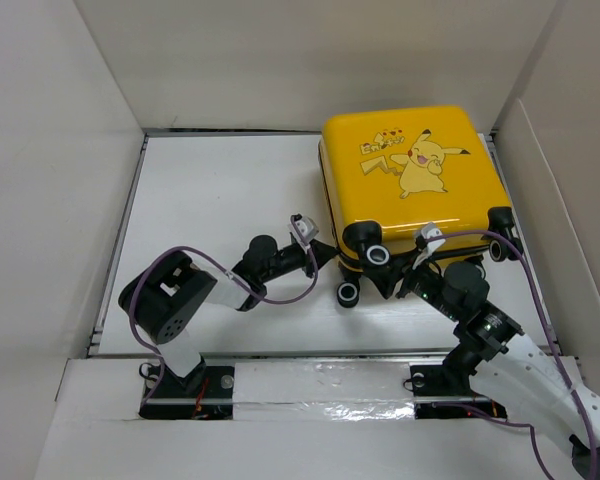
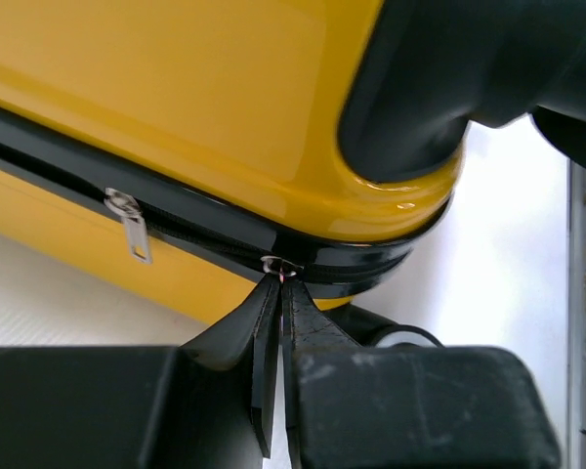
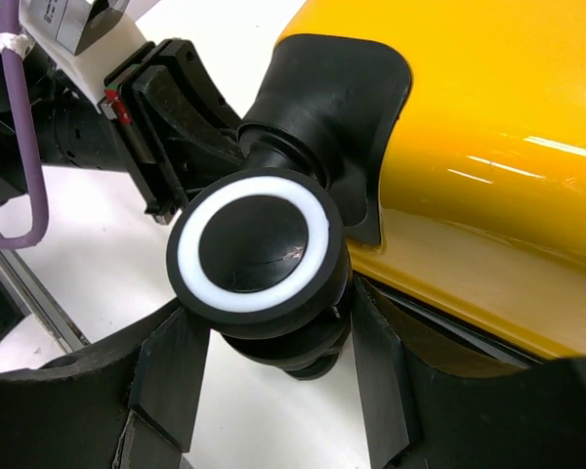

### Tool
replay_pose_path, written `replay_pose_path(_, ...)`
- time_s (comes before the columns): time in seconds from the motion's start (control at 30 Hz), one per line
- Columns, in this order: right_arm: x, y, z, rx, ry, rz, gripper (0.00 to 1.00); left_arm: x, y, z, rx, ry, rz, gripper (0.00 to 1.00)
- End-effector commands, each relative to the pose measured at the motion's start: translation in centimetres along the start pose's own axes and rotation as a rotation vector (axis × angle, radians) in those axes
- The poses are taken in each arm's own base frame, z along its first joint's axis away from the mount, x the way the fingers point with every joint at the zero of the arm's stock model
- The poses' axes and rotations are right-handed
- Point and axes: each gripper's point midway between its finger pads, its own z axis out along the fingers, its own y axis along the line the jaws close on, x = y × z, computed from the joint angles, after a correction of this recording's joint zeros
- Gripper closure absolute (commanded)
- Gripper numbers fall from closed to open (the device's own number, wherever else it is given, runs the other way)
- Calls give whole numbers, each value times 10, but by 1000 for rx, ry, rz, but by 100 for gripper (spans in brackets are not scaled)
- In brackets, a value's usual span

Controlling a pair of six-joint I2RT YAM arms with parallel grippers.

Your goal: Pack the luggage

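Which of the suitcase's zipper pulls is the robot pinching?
The zipper pull at the rounded corner, pinched by the left gripper. The other metal pull hangs free farther along the luggage.

Seen from above and behind the arm bases, the overhead view looks down on the white table point(image 1: 220, 190), with the yellow Pikachu suitcase point(image 1: 410, 170) at upper right of the frame and both arms reaching in from the bottom edge. The left wrist camera sits very near the suitcase's side, facing along its own fingers point(image 2: 264, 332) to the black zipper point(image 2: 176, 220) that crosses the frame from left to centre. The right wrist camera, equally near, faces a white-ringed black wheel point(image 3: 254, 244) at frame centre, between its own fingers point(image 3: 176, 371). Its upper left corner takes in the left gripper point(image 3: 166, 127), and all three views share the suitcase's near-left corner.
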Motion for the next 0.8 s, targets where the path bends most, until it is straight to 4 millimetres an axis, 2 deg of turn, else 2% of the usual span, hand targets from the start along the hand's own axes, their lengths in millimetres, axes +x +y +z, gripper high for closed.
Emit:
replay_pose_path(0.0,-44,48,-12,-211,-98,16,100,-82,31,14,-130,-246,138,100)
replay_pose_path(0.23,-26,53,-18,-250,-33,15,100,-92,78,17,-308,-230,169,100)
replay_pose_path(0.57,-23,59,-19,-292,-5,-11,100,-111,141,11,-503,-241,161,100)
replay_pose_path(0.7,-23,62,-16,-308,3,-21,100,-115,158,-4,-576,-267,139,100)
replay_pose_path(0.77,-20,64,-12,-326,21,-22,100,-113,173,-20,-652,-282,109,100)
